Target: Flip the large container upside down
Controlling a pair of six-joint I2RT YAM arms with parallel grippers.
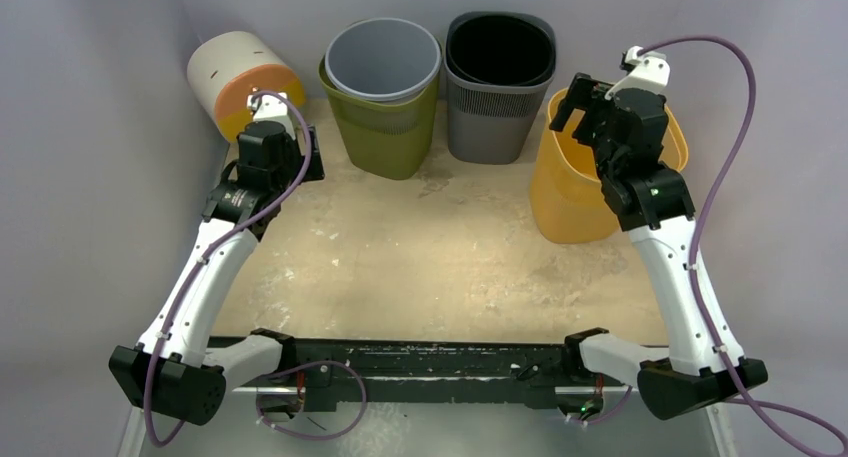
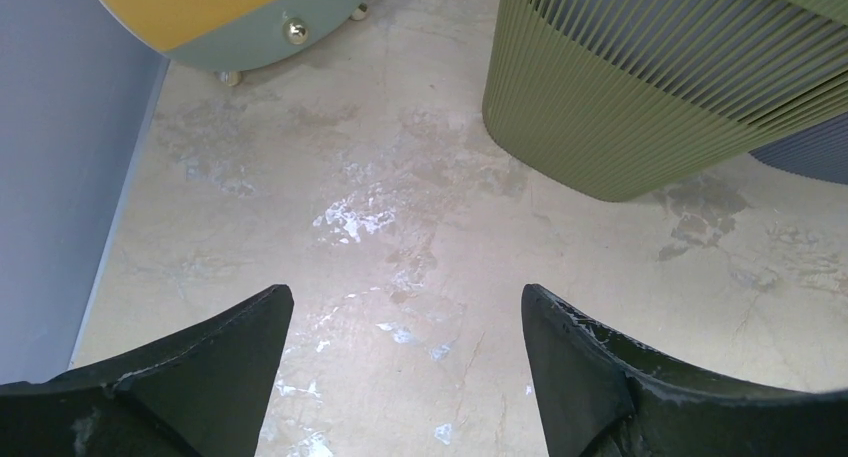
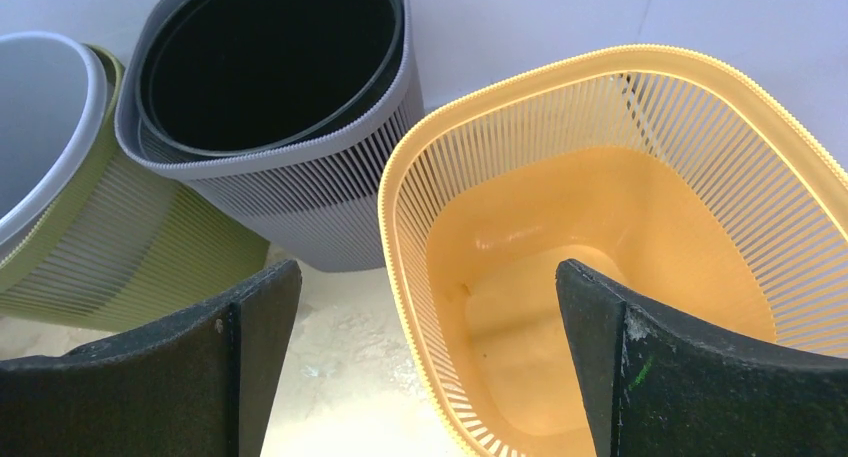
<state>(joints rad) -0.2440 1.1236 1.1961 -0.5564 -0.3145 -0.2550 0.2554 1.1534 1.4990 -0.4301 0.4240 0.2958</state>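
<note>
A yellow slatted basket (image 1: 565, 192) stands upright at the right of the table, its mouth up; it fills the right half of the right wrist view (image 3: 560, 227). My right gripper (image 1: 582, 102) is open above the basket's left rim. In the right wrist view (image 3: 428, 307) its left finger is outside the rim and its right finger is over the inside, touching nothing. My left gripper (image 1: 300, 142) is open and empty at the far left, high over the bare table (image 2: 407, 317).
A green bin (image 1: 385, 127) with a grey liner and a grey bin (image 1: 497, 107) with a black liner stand at the back, just left of the basket. A white and orange round container (image 1: 240, 82) lies on its side at the back left, near my left gripper.
</note>
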